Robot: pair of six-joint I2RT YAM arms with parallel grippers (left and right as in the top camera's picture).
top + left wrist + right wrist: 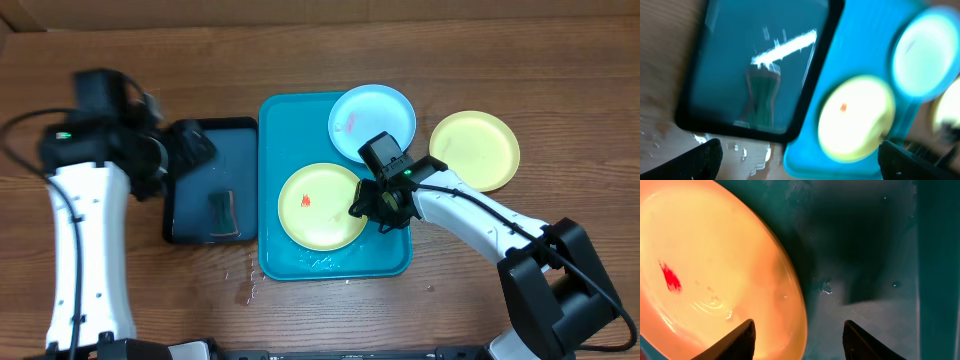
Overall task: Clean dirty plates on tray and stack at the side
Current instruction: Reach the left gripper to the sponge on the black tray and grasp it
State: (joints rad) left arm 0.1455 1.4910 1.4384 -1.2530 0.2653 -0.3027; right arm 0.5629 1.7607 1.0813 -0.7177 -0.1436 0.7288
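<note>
The turquoise tray point(275, 130) lies mid-table. On it rests a yellow-green plate point(322, 205) with a red smear, and a light blue plate point(372, 120) sits at its far right corner. A second yellow-green plate point(475, 150) lies on the table to the right. My right gripper point(375, 205) is open at the smeared plate's right edge. In the right wrist view the plate point(705, 270) has its rim between the spread fingers of the gripper point(799, 340), unclamped. My left gripper point(190, 145) hangs open over the dark tray, and nothing shows between its fingers in its blurred wrist view point(800, 165).
A dark navy tray point(195, 200) sits left of the turquoise one, with a dark greenish object point(224, 213) inside. Water drops point(245, 280) lie on the wood near the trays' front edges. Cardboard runs along the table's far edge.
</note>
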